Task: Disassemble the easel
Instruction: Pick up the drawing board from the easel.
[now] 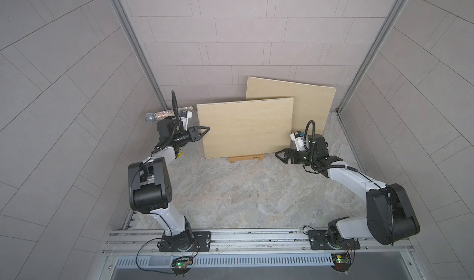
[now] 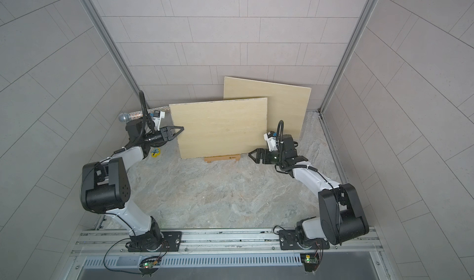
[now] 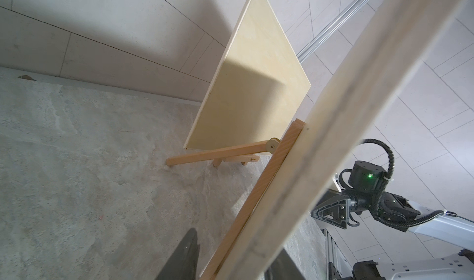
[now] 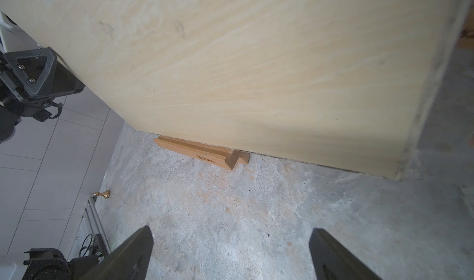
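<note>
The wooden easel stands at the back of the table and carries a pale plywood board on its ledge. In the left wrist view its upright lies against the board's back and its rear leg props on the table. My left gripper is at the board's left edge. Its fingers straddle that edge and the upright; the near finger shows a gap to the wood. My right gripper hangs open and empty by the board's lower right corner, above bare table.
A second plywood board leans on the back wall behind the easel. A glitter microphone lies at the back left, and a small yellow disc lies under my left arm. A small brass piece stands near the left wall.
</note>
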{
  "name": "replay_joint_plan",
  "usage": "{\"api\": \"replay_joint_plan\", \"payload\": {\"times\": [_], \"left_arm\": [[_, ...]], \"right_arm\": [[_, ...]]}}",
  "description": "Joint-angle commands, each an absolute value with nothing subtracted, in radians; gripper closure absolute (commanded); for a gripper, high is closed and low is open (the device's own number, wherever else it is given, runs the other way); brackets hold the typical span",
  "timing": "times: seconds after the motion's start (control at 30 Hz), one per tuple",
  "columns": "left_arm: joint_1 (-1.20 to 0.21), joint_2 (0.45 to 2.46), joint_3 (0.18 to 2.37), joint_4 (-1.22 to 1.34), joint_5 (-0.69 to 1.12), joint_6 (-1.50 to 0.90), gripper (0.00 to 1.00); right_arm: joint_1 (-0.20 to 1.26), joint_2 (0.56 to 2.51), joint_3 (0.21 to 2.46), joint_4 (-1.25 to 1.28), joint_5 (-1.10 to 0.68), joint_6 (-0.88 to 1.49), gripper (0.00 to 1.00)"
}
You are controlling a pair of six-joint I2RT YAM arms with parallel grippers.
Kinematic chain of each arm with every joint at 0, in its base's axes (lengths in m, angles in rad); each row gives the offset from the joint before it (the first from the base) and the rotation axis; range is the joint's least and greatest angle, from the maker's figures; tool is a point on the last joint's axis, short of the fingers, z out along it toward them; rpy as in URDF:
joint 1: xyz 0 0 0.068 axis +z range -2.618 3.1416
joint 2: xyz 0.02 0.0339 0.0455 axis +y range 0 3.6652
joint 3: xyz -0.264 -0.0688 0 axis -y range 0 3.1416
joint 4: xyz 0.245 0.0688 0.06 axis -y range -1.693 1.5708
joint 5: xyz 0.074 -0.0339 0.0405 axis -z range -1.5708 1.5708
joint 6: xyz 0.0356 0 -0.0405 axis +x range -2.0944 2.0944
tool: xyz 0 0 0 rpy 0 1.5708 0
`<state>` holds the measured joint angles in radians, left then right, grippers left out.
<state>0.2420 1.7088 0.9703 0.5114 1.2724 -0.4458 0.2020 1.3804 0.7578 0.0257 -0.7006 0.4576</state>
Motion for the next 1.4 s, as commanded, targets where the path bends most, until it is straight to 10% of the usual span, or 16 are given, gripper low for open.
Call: {"api": "replay_joint_plan", "payload": {"times": [0.0, 0.77, 1.37], "left_arm": [[0.246, 1.724, 0.927, 0.744, 1.24, -0.638, 0.59], [0.25, 1.738, 0.886, 0.877, 1.279, -0.747, 1.0], [0.253, 1.642, 0.889, 0.386, 1.251, -0.372, 1.0]], "right_arm": [[0.198, 1.388, 0.794, 0.03, -0.722, 0.456, 0.0], [0.198, 1.51, 0.706, 0.341, -0.584, 0.673, 0.0], [0.23, 1.868, 0.743, 0.926, -0.477, 0.967, 0.03]]}}
